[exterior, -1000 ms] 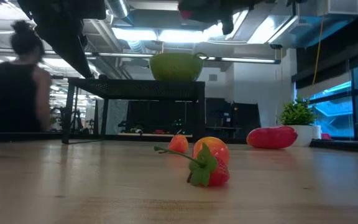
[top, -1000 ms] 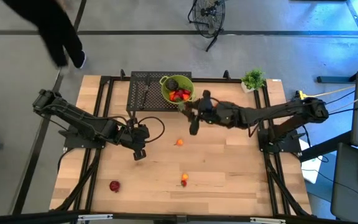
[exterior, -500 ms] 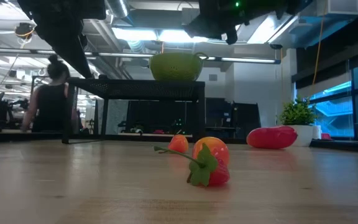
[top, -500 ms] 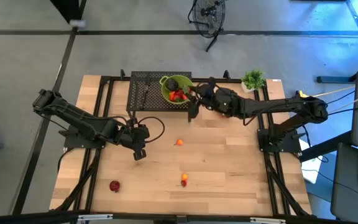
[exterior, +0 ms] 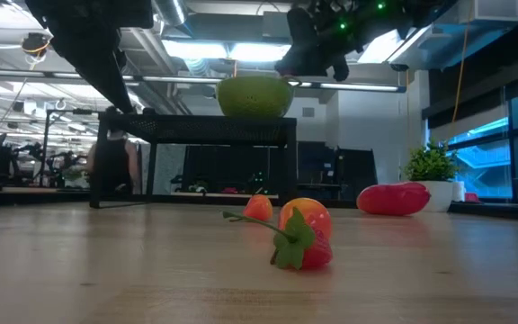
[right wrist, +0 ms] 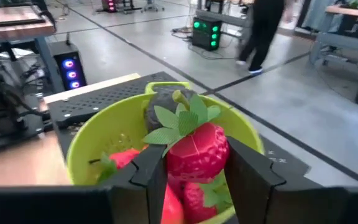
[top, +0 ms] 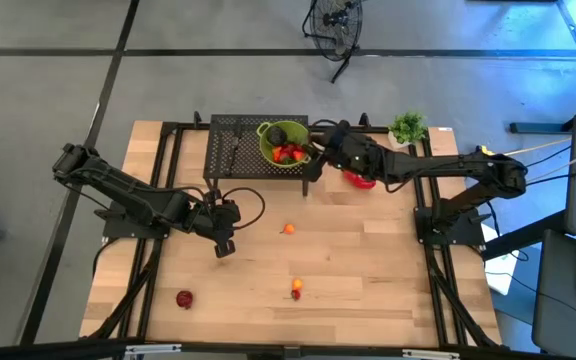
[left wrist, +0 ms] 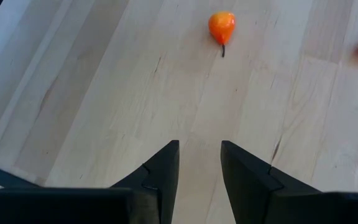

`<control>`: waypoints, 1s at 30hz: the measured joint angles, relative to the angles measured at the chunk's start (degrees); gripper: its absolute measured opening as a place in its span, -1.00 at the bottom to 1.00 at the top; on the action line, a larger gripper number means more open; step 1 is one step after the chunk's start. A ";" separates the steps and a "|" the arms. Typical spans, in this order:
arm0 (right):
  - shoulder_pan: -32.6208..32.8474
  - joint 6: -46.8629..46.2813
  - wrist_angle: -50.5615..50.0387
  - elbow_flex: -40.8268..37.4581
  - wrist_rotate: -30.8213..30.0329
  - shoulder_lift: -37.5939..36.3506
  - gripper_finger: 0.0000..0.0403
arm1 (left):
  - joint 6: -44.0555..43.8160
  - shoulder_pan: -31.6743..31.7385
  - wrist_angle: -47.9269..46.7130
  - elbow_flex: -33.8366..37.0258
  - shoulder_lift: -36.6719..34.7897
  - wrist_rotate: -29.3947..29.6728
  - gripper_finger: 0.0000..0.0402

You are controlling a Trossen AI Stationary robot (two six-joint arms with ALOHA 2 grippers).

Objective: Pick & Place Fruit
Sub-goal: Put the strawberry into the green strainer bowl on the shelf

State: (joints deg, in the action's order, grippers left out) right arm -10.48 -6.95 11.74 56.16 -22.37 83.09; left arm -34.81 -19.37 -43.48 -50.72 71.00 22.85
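Right gripper (right wrist: pixel 188 165): above the green bowl (top: pixel 284 143), fingers pinching a red strawberry (right wrist: pixel 197 152); only the right wrist view shows this grip. Bowl sits on a black rack (top: pixel 230 150) and holds a dark green fruit (top: pixel 281 133) and red pieces.
Left gripper (left wrist: pixel 199 165): well away from the bowl, fingers slightly parted, nothing between them.
Open tabletop beyond the bowl: orange fruit (top: pixel 288 228), another (top: pixel 295 290), a red one (top: pixel 184 298) near the table's edge; red oblong (top: pixel 360 179) beside the rack.

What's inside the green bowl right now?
The green bowl holds red strawberries and a dark green fruit. The right claw's strawberry hides the rest.
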 joint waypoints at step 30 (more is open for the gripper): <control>-0.42 -4.60 -0.66 -0.02 6.14 1.88 -0.07 | 0.00 -0.01 0.00 0.00 0.00 -0.66 -0.43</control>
State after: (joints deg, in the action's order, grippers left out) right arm -10.90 -11.55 11.09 56.14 -16.24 84.97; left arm -34.81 -19.38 -43.48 -50.72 71.00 22.20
